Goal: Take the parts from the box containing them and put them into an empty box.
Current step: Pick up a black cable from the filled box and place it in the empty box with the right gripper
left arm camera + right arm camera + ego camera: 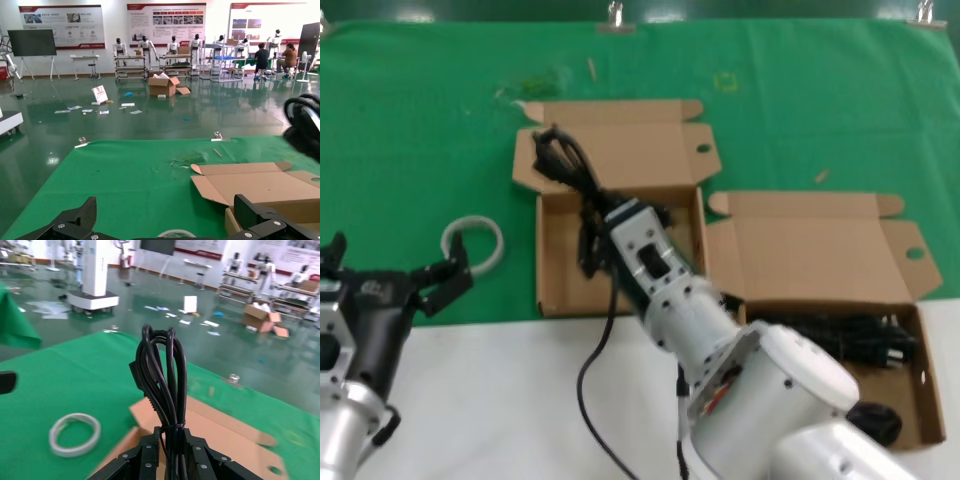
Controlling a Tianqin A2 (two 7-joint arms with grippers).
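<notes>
At frame centre, our right gripper clamps a coiled black power cable bundle above the left cardboard box. Our left gripper, fingers spread and empty, waits lower left beside the white ring.

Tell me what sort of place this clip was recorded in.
Most likely a robotics lab or demo hall: humanoid robots on racks line the far wall under wall posters, with people at desks. The right gripper holds a cable bundle over a green-covered table.
</notes>
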